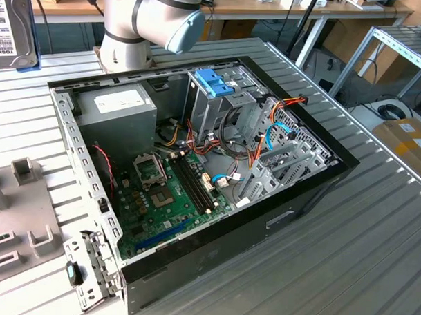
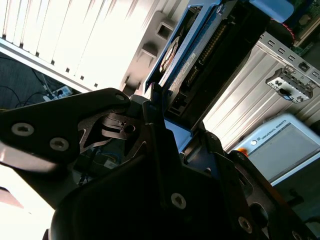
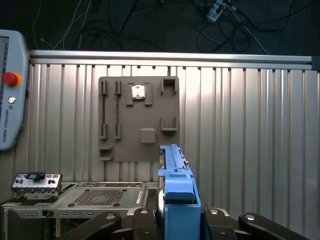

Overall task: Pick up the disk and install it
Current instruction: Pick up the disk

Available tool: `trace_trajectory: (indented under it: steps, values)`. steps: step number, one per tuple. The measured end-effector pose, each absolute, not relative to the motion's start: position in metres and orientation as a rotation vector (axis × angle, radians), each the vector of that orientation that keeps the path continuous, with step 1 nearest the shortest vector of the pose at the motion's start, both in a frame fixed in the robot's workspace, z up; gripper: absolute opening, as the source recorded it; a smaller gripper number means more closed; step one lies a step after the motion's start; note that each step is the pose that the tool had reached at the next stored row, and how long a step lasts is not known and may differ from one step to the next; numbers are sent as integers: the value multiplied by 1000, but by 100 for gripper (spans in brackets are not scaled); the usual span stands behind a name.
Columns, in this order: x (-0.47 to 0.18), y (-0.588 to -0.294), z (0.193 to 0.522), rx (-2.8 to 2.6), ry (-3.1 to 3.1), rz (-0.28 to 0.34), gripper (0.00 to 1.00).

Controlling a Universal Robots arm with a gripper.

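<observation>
disk [image 3: 178, 192] | on edge, blue carrier rail facing the first wrist view | gripper [image 3: 177, 219] clamped on its two sides | near open computer case [image 1: 214, 247]

The grey arm [image 1: 150, 17] bends at the top centre of the exterior view; in both wrist views, the gripper [image 3: 178, 220] [image 2: 180, 137] clamps its black fingers [image 3: 142, 222] against both sides of the disk [image 3: 176, 170].

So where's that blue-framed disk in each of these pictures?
Exterior view: the disk at the exterior view's upper left, cropped.
First wrist view: the disk edge-on in the gripper, blue rail facing the camera.
Second wrist view: the disk juts from the gripper.
Shared landmark: the grey slotted plate.
</observation>
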State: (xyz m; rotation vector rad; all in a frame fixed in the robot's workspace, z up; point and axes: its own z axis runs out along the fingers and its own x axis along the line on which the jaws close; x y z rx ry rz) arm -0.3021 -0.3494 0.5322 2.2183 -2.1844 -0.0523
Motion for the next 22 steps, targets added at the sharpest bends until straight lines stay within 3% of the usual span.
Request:
trace_trajectory:
  steps: [22]
  values:
    - [-296, -349, 532, 2218, -2184, -52, 37]
